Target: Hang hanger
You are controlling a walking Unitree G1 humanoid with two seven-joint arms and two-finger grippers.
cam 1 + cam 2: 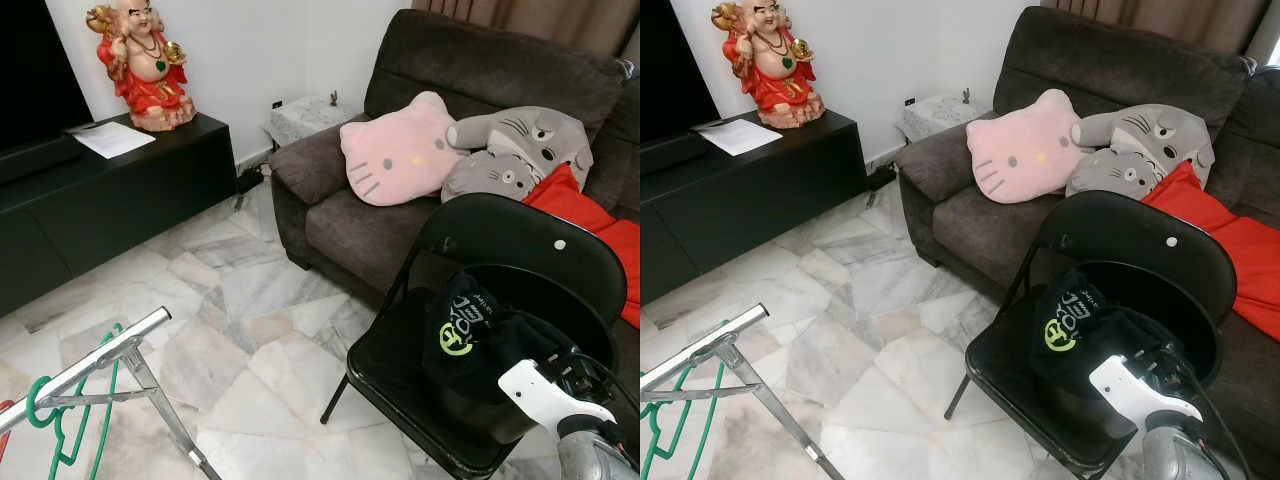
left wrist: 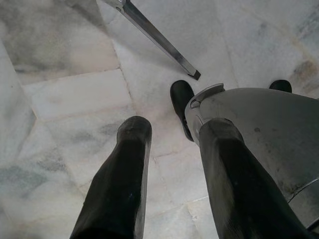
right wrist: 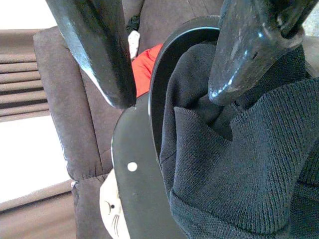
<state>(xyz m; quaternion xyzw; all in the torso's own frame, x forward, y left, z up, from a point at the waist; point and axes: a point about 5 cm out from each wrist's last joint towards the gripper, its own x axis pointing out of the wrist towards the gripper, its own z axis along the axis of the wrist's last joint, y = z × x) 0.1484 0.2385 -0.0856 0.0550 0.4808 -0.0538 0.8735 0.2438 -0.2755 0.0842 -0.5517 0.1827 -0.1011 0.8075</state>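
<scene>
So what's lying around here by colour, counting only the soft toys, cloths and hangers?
Pink: 1, cat-face cushion
Grey: 2, large plush and small plush
Red: 1, cloth on the sofa
Dark: 1, garment on the chair
Green: 1, hanger on the rack
Total: 6

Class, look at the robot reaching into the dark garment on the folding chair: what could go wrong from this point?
1. The right gripper is open over the loose dark garment; it may pinch only a fold, which could slip.
2. Pulling might tip the light folding chair.
3. The drying rack with its green hanger stands well to the left, so carrying risks dragging fabric.
</scene>
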